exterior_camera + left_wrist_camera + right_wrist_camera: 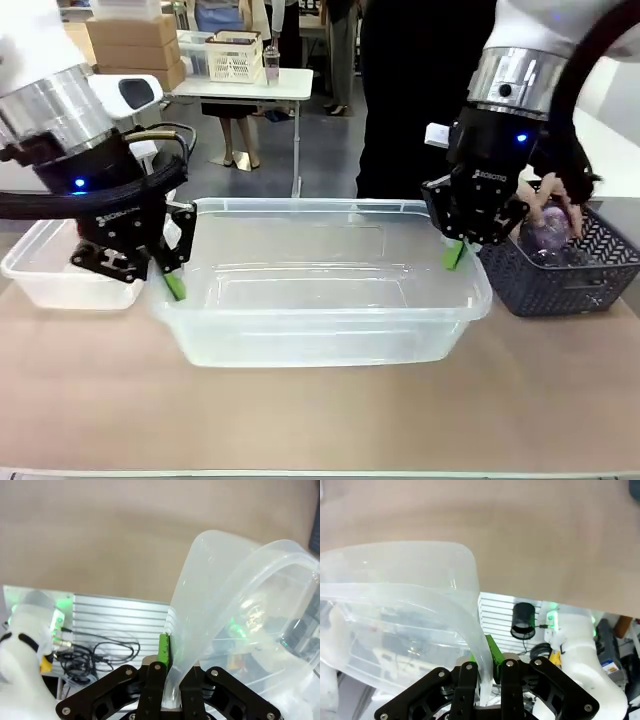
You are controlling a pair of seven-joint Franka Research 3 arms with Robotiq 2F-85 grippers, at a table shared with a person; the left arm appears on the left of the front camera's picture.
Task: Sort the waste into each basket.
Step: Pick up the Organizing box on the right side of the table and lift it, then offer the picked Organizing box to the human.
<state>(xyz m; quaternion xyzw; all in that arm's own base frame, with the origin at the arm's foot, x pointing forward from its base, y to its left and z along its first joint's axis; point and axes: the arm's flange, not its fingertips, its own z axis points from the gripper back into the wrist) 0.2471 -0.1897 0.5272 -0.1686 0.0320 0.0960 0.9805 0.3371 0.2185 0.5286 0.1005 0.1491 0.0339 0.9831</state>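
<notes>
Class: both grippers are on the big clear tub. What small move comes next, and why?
Probably lower both ends together: the left gripper and right gripper each pinch the big tub rim at opposite ends; moving one alone might twist it.

Only text I can make out is ROBOTIQ, small white print on the left gripper (172,285) at 9 o'clock and the right gripper (455,255) at 3 o'clock.

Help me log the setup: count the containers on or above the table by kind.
large clear tub: 1
small clear tub: 1
dark mesh basket: 1
Total: 3
</notes>
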